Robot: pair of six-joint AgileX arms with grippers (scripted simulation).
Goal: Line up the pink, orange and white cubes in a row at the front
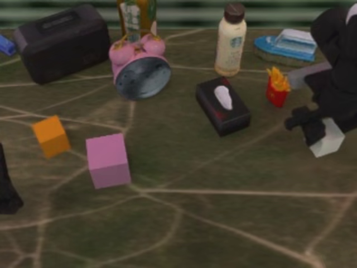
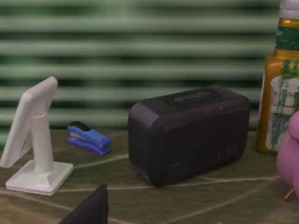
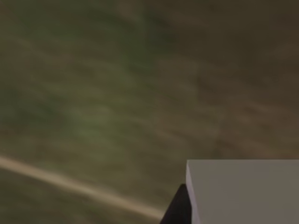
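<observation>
My right gripper point(image 1: 322, 134) is at the bench's point(image 1: 223, 223) right edge, right of the black tissue box point(image 1: 223, 105), jaws closed around the white cube point(image 1: 327, 139). The right wrist view shows that cube point(image 3: 243, 191) close up with one dark finger point(image 3: 177, 207) against its side; I cannot tell if it is off the bench surface. The pink cube point(image 1: 107, 160) sits well left of the tissue box, in front of the pink alarm clock point(image 1: 139, 67). The orange cube point(image 1: 51, 135) sits just left of the pink cube, apart from it. My left gripper point(image 1: 6, 187) is parked at the left edge; cannot tell its jaws.
</observation>
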